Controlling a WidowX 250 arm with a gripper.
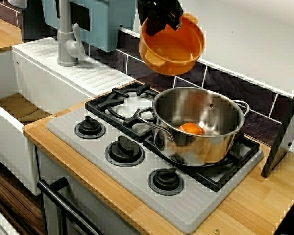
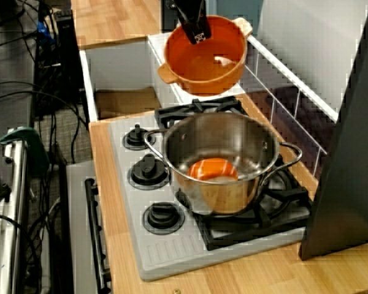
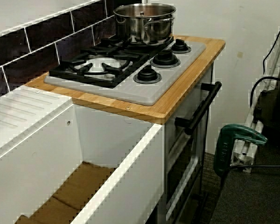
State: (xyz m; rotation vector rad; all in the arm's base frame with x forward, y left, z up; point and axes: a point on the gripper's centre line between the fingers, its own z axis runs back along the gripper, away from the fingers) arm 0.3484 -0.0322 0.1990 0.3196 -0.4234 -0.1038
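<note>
Robot arm holds a toy pot aloft over the play kitchen. The tool hangs in mid-air with its jaws clamped on the rim of an orange pot, one finger inside the wall and one outside. The orange pot touches nothing else. It hangs tilted from that single pinch and looks empty.

Directly below the tool, a steel pot stands on a burner of the grey cooktop, with a small orange object lying on its bottom. Further out from the tool, past the steel pot, a row of black knobs runs along the front of the cooktop. Off to one side are the faucet and the white sink.

The orange pot looks like moulded plastic, so it is probably light, stiff and smooth enough to slip. A grip on the thin rim lets it swing. Its two stubby side lugs, seen in the view from above, or a deeper bite on the wall look like steadier holds. The view from the sink end shows neither tool nor orange pot.
</note>
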